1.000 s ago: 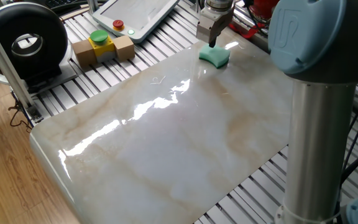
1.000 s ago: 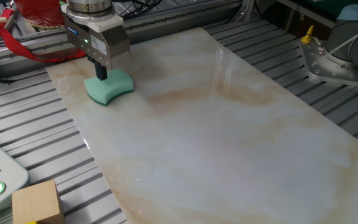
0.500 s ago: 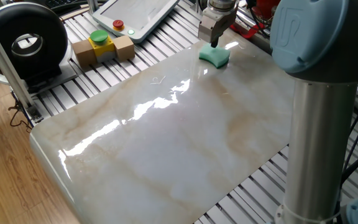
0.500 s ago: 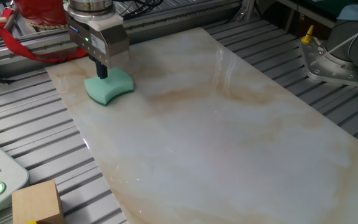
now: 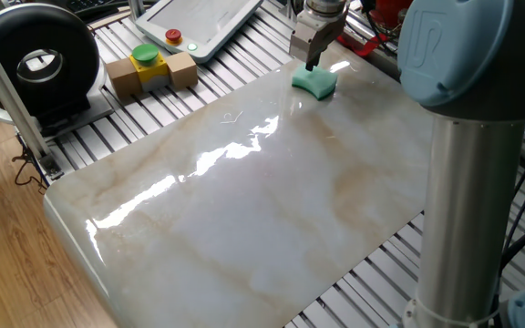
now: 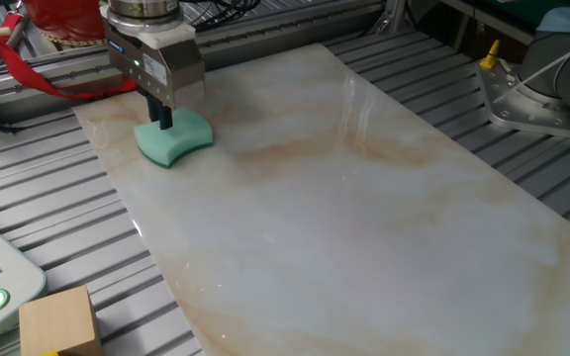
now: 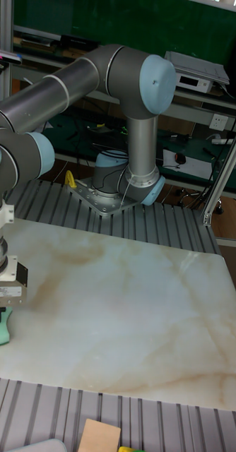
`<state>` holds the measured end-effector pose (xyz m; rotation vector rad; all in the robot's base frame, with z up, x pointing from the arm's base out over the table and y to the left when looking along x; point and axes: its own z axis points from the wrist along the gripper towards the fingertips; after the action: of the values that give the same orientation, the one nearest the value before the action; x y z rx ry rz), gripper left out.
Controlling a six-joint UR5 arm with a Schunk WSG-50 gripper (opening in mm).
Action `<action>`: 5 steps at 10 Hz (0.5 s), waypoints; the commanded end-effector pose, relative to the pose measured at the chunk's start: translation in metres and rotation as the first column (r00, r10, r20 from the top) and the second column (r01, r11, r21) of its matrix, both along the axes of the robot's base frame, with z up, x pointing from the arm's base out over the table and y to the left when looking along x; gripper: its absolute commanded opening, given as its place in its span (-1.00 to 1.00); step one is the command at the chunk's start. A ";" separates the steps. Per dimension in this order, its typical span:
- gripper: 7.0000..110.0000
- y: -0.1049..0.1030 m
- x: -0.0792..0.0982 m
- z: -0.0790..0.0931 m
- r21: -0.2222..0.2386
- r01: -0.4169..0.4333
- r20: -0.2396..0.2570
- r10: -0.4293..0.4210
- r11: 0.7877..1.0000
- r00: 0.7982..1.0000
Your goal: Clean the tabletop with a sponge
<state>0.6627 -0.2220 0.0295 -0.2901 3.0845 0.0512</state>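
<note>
Sponge (image 6: 173,139) sits near the tabletop (image 6: 364,218) corner with the gripper (image 6: 162,118) poised over it; I judge a shallow pinch could slip mid-wipe.

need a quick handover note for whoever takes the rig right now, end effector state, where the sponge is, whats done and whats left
End effector: fingers slightly open at the top of the sponge, not yet gripping it.
Sponge: flat on the tabletop, in the corner nearest the red items and the slatted frame, close to the slab's edge.
Done: gripper brought over the sponge, which is not yet picked up.
Left: as far as the pictures show, nearly the whole marble surface lies ahead of the sponge; no wet streaks or wipe marks are visible, so treat the wiping as not yet done.
</note>
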 end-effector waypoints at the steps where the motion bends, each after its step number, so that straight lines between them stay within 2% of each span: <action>1: -0.28 0.005 -0.002 -0.002 0.038 -0.029 0.008 0.029 0.999 1.000; 2: -0.28 0.002 -0.003 -0.003 0.032 -0.040 0.007 0.039 0.999 0.999; 3: -0.28 0.001 -0.007 -0.005 0.033 -0.092 -0.004 0.092 0.995 0.996; 4: 1.00 0.000 -0.010 -0.007 0.021 -0.078 -0.007 0.079 0.997 0.997; 5: 1.00 0.000 -0.011 -0.007 0.023 -0.075 -0.009 0.076 0.997 0.997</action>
<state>0.6557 -0.2219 0.0241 -0.3839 3.0817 0.0773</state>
